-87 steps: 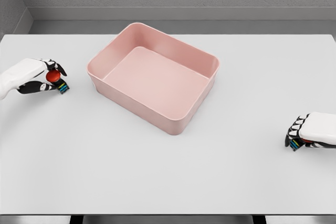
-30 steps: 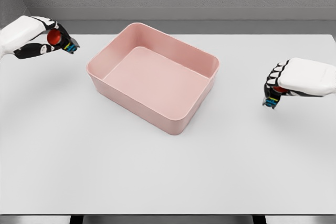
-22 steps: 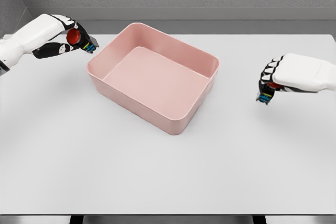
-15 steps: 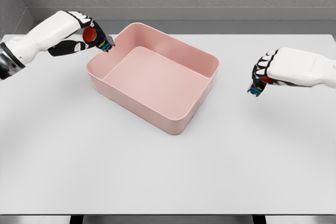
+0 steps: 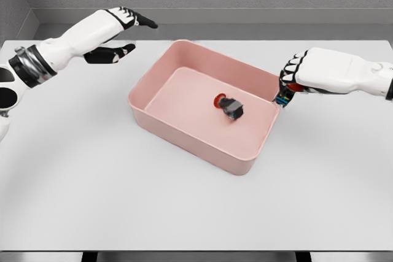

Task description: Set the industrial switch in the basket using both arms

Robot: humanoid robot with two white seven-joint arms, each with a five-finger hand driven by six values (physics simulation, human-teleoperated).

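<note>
Seemingly switch (image 5: 286, 95) mostly hidden, right hand (image 5: 292, 81)

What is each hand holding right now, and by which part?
The left hand is open and holds nothing. The right hand is curled around a small industrial switch with a red button; only its lower end shows below the fingers.

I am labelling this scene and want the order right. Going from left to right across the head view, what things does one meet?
Left hand with open fingers → pink basket → switch lying inside the basket → right hand closed on a second switch, at the basket's right rim.
</note>
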